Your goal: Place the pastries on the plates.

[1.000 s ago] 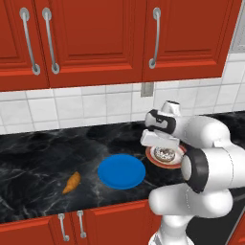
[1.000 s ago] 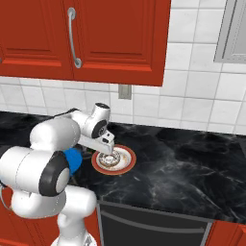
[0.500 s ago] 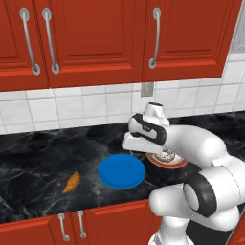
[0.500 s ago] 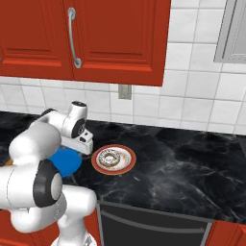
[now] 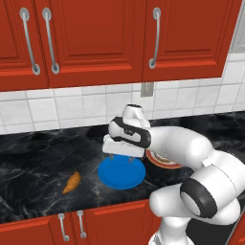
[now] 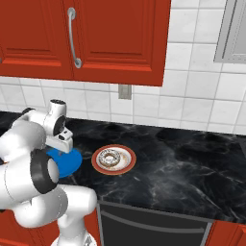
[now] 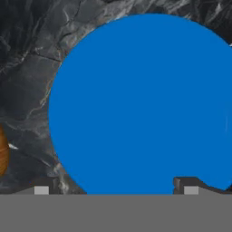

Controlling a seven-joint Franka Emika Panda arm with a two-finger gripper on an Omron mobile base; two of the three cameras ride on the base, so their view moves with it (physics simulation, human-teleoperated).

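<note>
We take the task as half done. On the black marble counter (image 5: 28,158), the blue plate (image 5: 120,172) lies bare beneath our gripper (image 5: 122,154), whose jaws stand wide apart and carry nothing. The red-rimmed plate (image 6: 114,159) sits just beside it, toward the arm's right, and already bears the donut (image 6: 110,157) at its centre. The croissant (image 5: 72,182) rests on the counter off to the blue plate's other side (near, not touching), so fetching it and setting it on the blue plate is what remains.
</note>
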